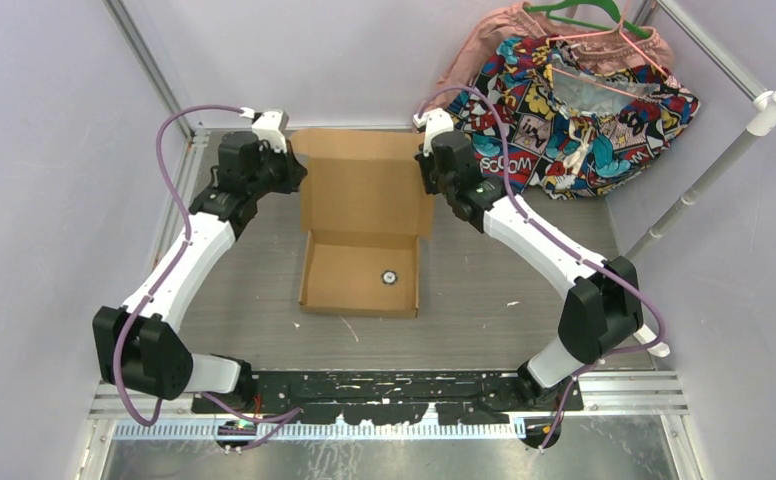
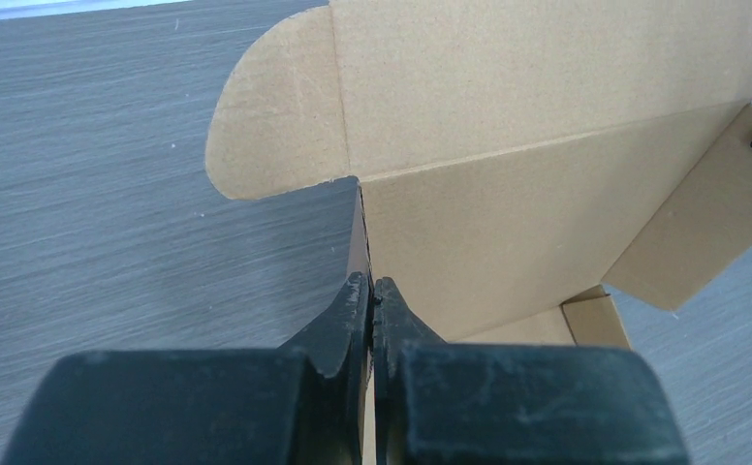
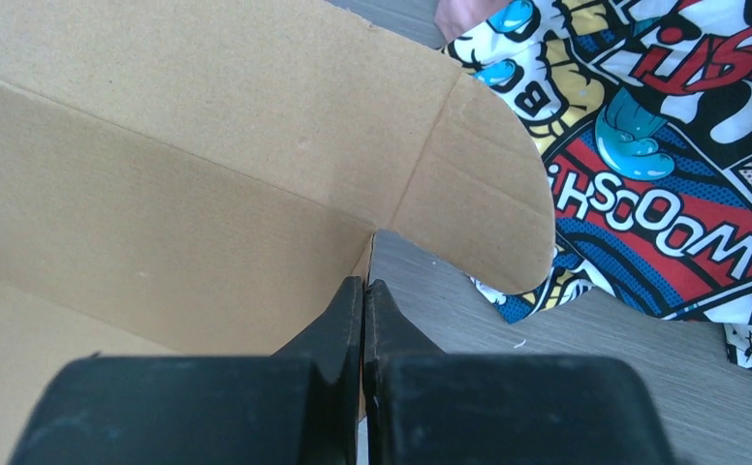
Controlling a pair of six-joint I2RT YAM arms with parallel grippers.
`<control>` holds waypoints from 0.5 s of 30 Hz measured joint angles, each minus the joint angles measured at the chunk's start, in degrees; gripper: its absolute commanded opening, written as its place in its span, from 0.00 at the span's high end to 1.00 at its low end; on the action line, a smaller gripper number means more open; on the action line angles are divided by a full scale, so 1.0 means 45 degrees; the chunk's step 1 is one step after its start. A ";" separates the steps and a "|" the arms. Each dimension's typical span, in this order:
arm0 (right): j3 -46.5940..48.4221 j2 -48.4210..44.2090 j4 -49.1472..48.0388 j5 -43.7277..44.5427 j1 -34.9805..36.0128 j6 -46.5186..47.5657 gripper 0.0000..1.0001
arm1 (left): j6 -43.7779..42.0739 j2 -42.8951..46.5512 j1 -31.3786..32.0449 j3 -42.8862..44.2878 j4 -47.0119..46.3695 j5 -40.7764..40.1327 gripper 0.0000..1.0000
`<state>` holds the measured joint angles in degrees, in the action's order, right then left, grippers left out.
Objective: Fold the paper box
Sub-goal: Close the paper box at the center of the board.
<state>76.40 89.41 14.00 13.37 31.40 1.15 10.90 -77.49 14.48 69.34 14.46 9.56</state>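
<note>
The paper box (image 1: 362,195) is sitting toward the far edge of the table (image 1: 484,300), its long axis running near to far. The left gripper (image 2: 372,291) and right gripper (image 3: 363,289) are flanking it, equally close, each clamping shut on a side wall's thin edge.

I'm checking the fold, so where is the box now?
In the top view the box sits at centre, the left gripper and right gripper pinching its side walls; the cloth lies far right.
</note>
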 measured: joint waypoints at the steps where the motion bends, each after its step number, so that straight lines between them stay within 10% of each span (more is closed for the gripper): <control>1: -0.0102 0.0000 -0.0209 0.0073 0.0015 0.0000 0.99 | 0.0121 0.0000 0.0005 -0.0151 -0.0248 -0.0058 0.98; 15: -0.0165 0.0053 -0.0675 0.2030 0.0797 -0.0651 0.99 | 0.0699 0.0039 0.1025 -0.1161 -0.1642 -0.1938 0.98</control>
<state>75.66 89.65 10.96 22.50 34.98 -1.78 14.04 -77.32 19.09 64.12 7.07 0.84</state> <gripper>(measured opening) 0.040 0.023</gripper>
